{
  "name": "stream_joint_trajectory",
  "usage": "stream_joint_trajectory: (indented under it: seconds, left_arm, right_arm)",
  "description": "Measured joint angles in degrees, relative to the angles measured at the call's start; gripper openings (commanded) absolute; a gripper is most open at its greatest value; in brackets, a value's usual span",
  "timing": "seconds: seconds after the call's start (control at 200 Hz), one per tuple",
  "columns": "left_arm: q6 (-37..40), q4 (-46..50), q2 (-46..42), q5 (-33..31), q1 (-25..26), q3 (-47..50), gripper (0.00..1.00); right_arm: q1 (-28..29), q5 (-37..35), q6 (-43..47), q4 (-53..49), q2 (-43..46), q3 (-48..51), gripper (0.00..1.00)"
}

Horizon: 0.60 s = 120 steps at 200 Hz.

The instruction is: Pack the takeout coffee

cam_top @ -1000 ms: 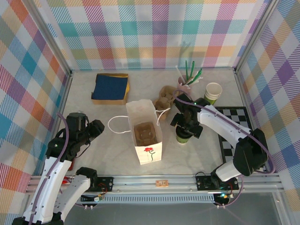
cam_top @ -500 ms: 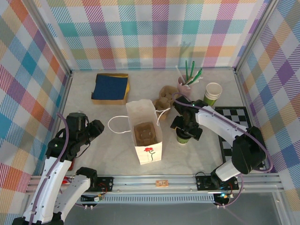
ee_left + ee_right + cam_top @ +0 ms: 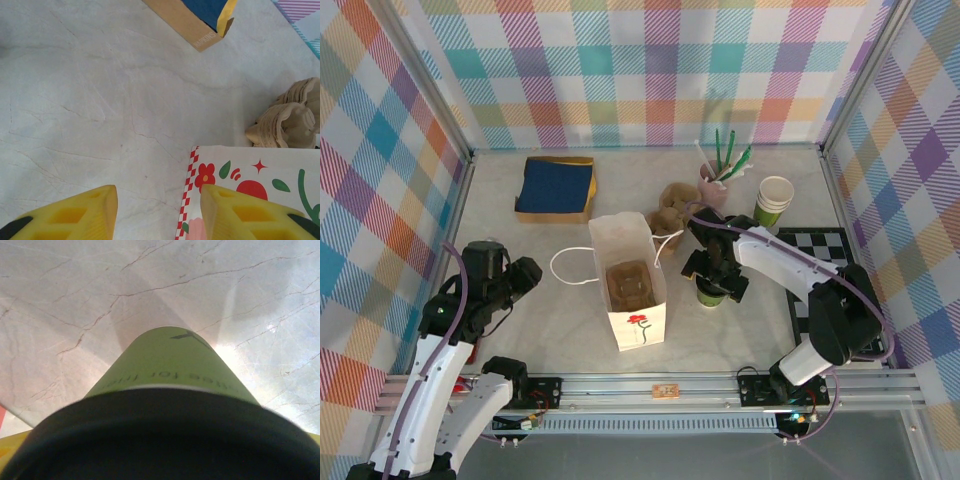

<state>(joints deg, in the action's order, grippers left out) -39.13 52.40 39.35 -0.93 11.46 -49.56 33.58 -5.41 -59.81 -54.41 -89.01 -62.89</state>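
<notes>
One takeout coffee [image 3: 165, 360] — green paper, black-lidded, upright.

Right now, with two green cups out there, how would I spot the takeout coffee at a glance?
Find the white paper bag with the red flower in the middle of the table. Just to its right, beneath the right gripper, stands the takeout coffee, a small green cup. Its black lid sets it apart from the lidless green cup with a white rim farther back.
</notes>
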Motion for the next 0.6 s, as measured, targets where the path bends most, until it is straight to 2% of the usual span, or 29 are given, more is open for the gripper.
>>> stream_joint_trajectory:
  seconds: [0.6]
  left_arm:
    - [0.0,0.0,-0.5,0.0,0.0,0.7,0.45]
  right_arm:
    - [-1.4,0.6,0.0,2.1,-0.6,2.2,0.94]
